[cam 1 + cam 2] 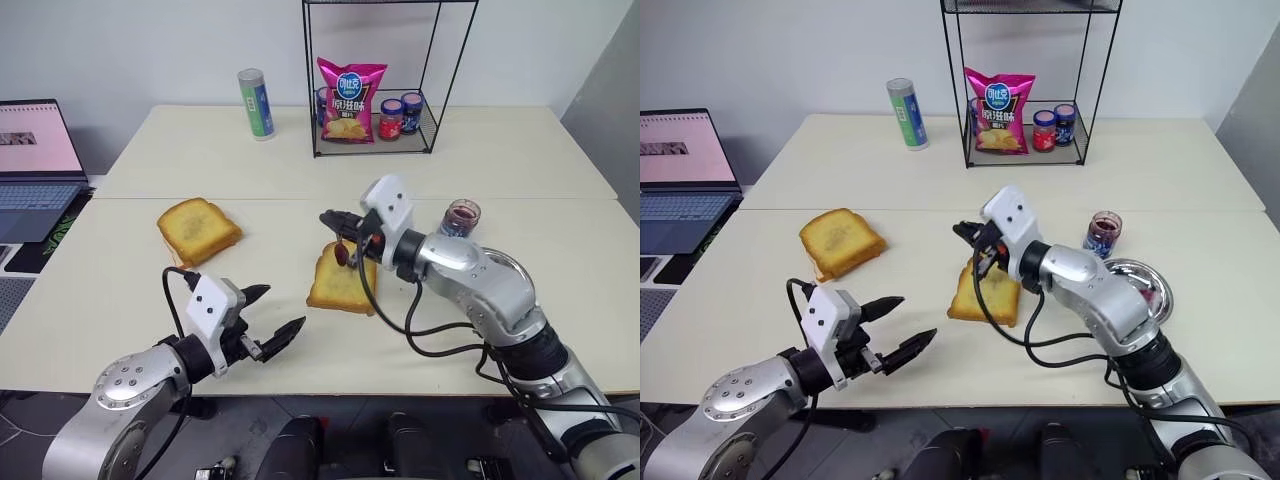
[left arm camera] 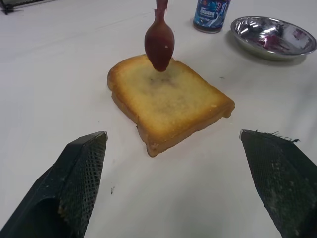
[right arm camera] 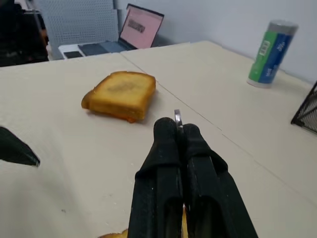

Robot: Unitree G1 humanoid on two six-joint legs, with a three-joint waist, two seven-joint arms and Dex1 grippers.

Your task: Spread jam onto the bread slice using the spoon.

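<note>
The bread slice [image 1: 342, 284] lies flat near the table's middle, golden with a darker crust. My right gripper [image 1: 333, 219] is shut on the handle of the spoon [image 2: 159, 42]. The spoon hangs bowl down, coated in purple-red jam, just over the slice's far edge; I cannot tell whether it touches. The jam [image 1: 461, 218] is in a small open glass jar to the right of the slice. My left gripper [image 1: 274, 314] is open and holds nothing, low over the table in front of and left of the slice.
A second, browner slice [image 1: 198, 229] lies to the left. A steel plate [image 1: 1137, 275] sits by the jar. A wire rack [image 1: 432, 120] with a chip bag and jars and a green can [image 1: 256, 104] stand at the back. A laptop [image 1: 35, 150] is at far left.
</note>
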